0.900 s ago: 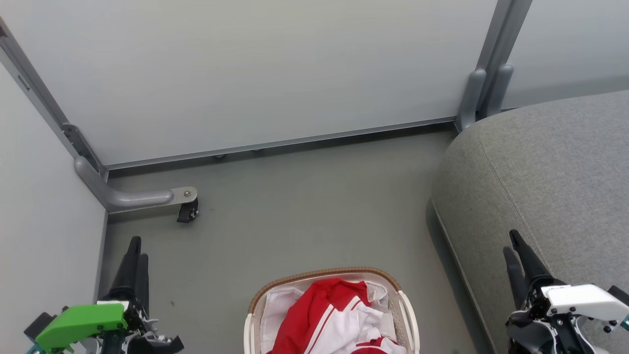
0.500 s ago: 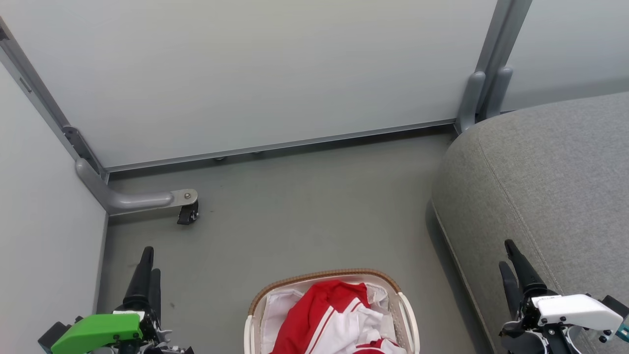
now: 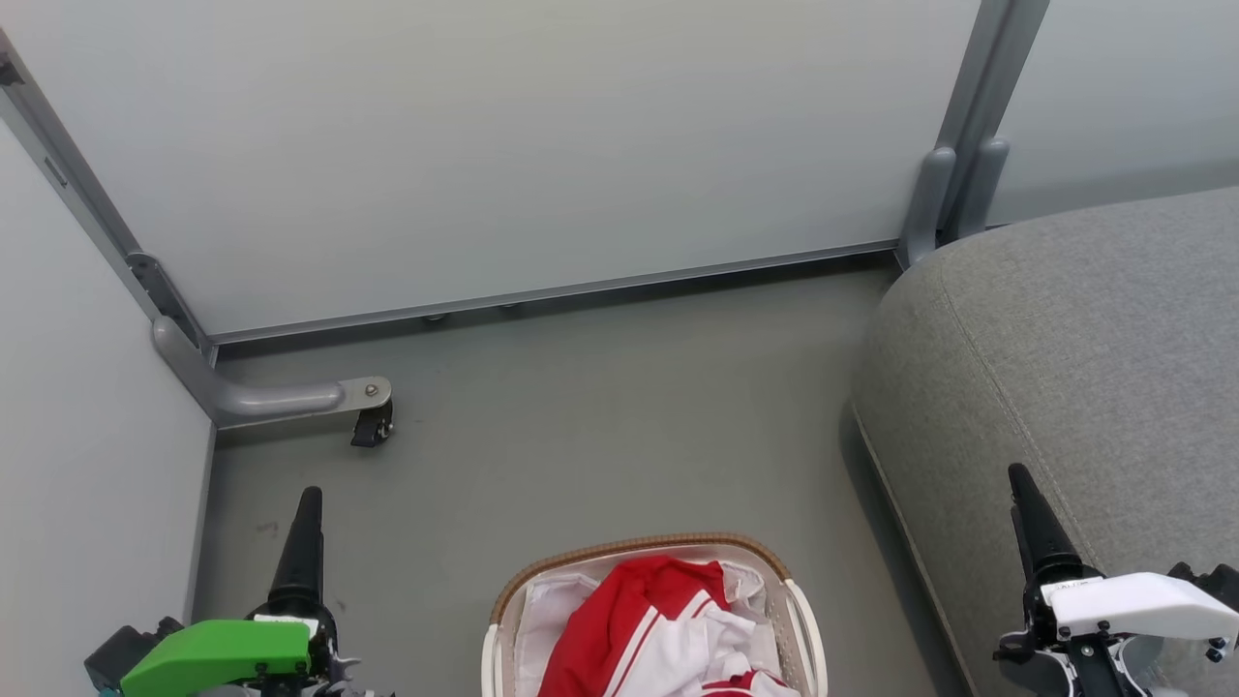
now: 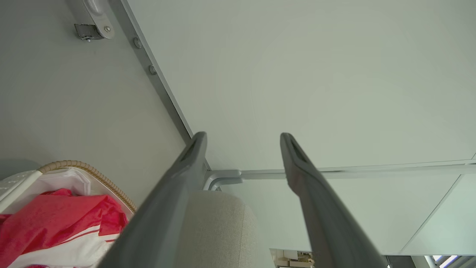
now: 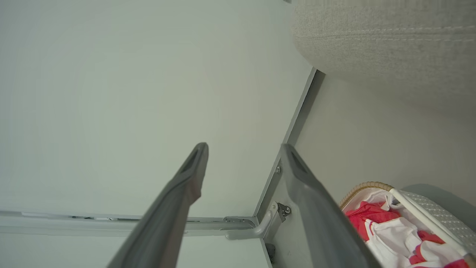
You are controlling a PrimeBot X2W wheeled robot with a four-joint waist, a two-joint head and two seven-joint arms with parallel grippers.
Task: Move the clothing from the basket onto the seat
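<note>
Gripping nothing w/ L gripper [image 4: 242, 137] or R gripper [image 5: 241, 147], both spread wide, low either side of basket [image 3: 634, 543]. Pinch clothing [image 3: 629, 620], heaped in basket on white liner [image 3: 547, 610], at raised red fold up top: prob. soft, light, floppy, apt to trail. Beyond, just R of basket, drop on seat [image 3: 1065, 348].

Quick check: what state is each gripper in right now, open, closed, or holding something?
Left gripper: open, nothing between its fingers.
Right gripper: open, nothing between its fingers.
</note>
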